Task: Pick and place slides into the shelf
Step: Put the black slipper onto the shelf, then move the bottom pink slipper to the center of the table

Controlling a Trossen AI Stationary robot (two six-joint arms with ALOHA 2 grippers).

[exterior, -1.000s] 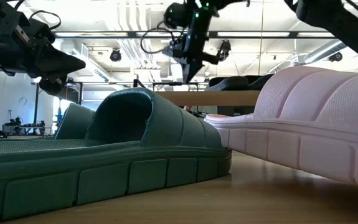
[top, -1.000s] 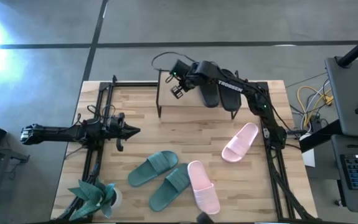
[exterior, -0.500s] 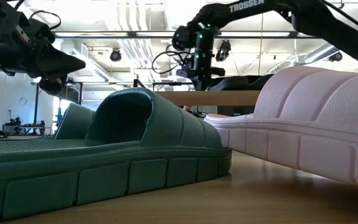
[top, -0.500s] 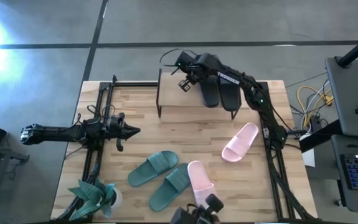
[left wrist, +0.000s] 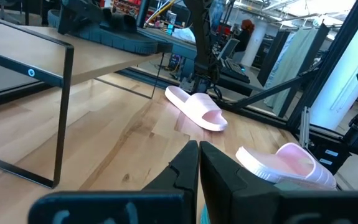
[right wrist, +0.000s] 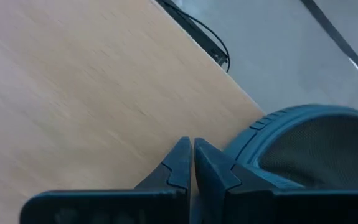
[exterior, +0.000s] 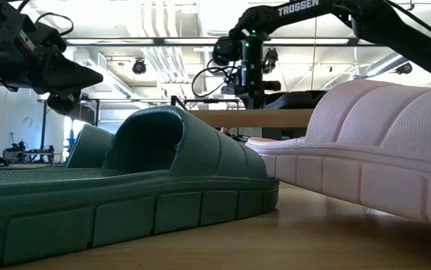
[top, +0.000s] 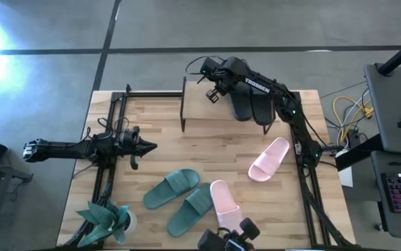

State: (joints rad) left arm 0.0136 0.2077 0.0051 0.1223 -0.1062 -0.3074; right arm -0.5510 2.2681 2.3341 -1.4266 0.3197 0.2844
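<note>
Six rubber slides showed: two black ones (top: pixel 250 106) on the low plank-topped shelf (top: pixel 201 111), two dark green (top: pixel 180 199) and two light pink (top: pixel 268 159) on the wooden desk (top: pixel 207 150). The right gripper (top: pixel 213 93) hung above the shelf, jaws together; the left gripper (top: pixel 151 146) waited, jaws together, above the desk's left side.

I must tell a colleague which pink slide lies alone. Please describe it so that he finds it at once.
Start at the shelf at the table's far edge, where two black slides lie. Come toward the near edge along the right arm's side: the lone pink slide lies there at a slant. The other pink slide lies beside the green pair.
</note>
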